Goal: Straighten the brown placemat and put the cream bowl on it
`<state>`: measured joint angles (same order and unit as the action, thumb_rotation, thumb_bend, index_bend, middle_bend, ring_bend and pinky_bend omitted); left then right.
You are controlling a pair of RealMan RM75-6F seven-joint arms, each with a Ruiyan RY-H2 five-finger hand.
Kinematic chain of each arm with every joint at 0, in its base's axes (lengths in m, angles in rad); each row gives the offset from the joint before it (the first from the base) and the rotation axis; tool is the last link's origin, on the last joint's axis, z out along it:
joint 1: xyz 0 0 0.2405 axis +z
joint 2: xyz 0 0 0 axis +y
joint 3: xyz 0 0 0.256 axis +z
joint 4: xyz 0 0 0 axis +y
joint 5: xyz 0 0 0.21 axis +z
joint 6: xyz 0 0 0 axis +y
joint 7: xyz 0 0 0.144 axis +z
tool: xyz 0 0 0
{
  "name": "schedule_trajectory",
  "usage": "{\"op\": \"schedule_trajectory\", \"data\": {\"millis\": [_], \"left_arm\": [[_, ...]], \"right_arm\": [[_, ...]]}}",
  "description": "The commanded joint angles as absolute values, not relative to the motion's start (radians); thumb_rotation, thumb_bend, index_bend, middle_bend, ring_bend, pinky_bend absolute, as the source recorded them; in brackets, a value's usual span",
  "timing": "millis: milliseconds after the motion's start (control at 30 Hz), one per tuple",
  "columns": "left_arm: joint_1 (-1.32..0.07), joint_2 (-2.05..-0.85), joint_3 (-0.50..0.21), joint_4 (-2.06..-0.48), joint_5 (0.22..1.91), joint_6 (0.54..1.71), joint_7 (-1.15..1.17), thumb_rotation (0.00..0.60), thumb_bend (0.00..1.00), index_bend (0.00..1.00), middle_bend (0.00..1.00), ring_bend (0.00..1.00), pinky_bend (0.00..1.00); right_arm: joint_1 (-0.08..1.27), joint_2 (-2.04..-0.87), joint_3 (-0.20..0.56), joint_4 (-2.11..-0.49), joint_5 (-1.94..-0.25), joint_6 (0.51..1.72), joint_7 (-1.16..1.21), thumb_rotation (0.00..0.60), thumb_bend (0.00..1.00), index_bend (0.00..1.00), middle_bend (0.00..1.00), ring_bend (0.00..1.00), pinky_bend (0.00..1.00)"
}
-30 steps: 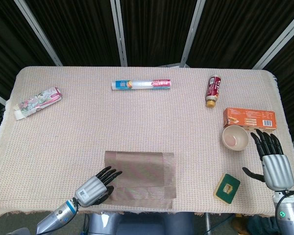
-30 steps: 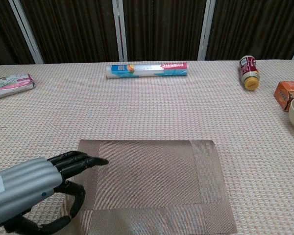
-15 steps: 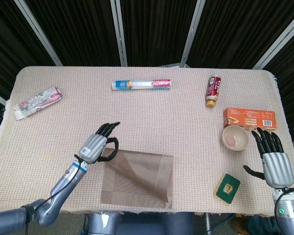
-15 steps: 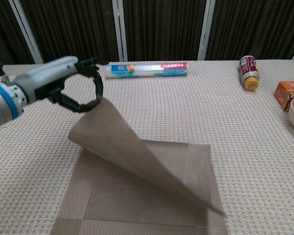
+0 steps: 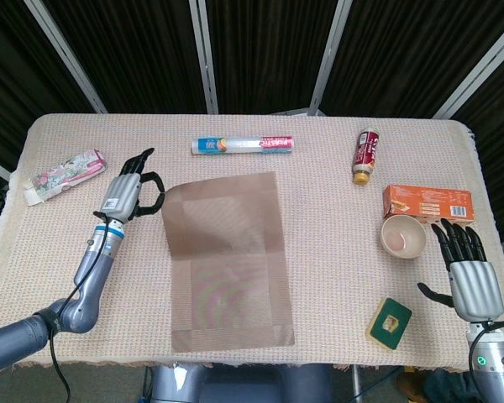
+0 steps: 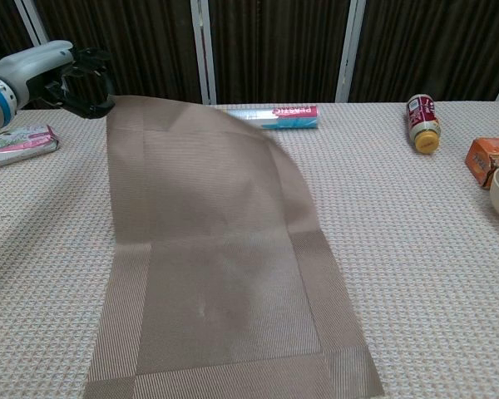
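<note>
Placemat [image 5: 227,256], brown, lies unfolded lengthwise down the middle of the surface [image 5: 336,252]. Its near end is flat; its far left corner is lifted and pinched in the left hand [image 5: 128,191], so the far half hangs raised and bowed, as the chest view shows. Right hand [image 5: 469,270] hovers above the surface's right edge, fingers spread and holding nothing, just beside the cream bowl [image 5: 402,237].

Risks noted:
- The raised far right corner is unsupported. If the left hand lets go from height, that half may flop or fold under itself and leave a crease.
- The mat's far edge sits near the plastic-wrap roll [image 5: 242,145]. A further pull away from the robot could drape the mat over it or nudge it.
- The mat appears slightly skewed to the surface's edges. Laying it down without correction would leave it crooked.
- The bowl stands just beside the orange box [image 5: 427,202], with a green packet [image 5: 390,321] nearby. A careless reach by the right hand could knock either one.
</note>
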<state>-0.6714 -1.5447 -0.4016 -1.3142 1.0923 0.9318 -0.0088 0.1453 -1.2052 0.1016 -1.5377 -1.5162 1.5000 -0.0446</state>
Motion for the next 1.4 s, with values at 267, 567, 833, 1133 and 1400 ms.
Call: {"op": "schedule_trajectory", "data": {"millis": [267, 567, 833, 1133, 1400], "left_arm": [[-0.602, -1.505, -0.323, -1.213, 1.091, 0.950, -0.019, 0.600, 0.00, 0.00, 0.00, 0.00, 0.00], [-0.477, -1.341, -0.252, -1.402, 1.133, 1.134, 0.141, 0.600, 0.00, 0.00, 0.00, 0.00, 0.00], [-0.345, -1.177, -0.196, -1.730, 1.125, 1.325, 0.315, 0.600, 0.03, 0.00, 0.00, 0.00, 0.00], [-0.267, -1.139, -0.143, -1.825, 1.169, 1.430, 0.359, 0.600, 0.04, 0.00, 0.00, 0.00, 0.00], [-0.261, -1.148, -0.135, -1.799, 1.193, 1.435, 0.355, 0.600, 0.05, 0.00, 0.00, 0.00, 0.00]], "right_arm": [[0.143, -1.206, 0.091, -1.543, -1.529, 1.500, -0.057, 0.600, 0.00, 0.00, 0.00, 0.00, 0.00], [0.184, -1.203, 0.030, -1.547, -1.629, 1.430, -0.094, 0.600, 0.00, 0.00, 0.00, 0.00, 0.00], [0.319, -1.178, -0.025, -1.601, -1.778, 1.252, -0.114, 0.600, 0.00, 0.03, 0.00, 0.00, 0.00], [0.488, -1.269, -0.080, -1.578, -1.947, 1.074, -0.086, 0.600, 0.00, 0.09, 0.01, 0.00, 0.00], [0.562, -1.394, -0.075, -1.532, -1.953, 0.976, -0.132, 0.600, 0.00, 0.12, 0.03, 0.00, 0.00]]}}
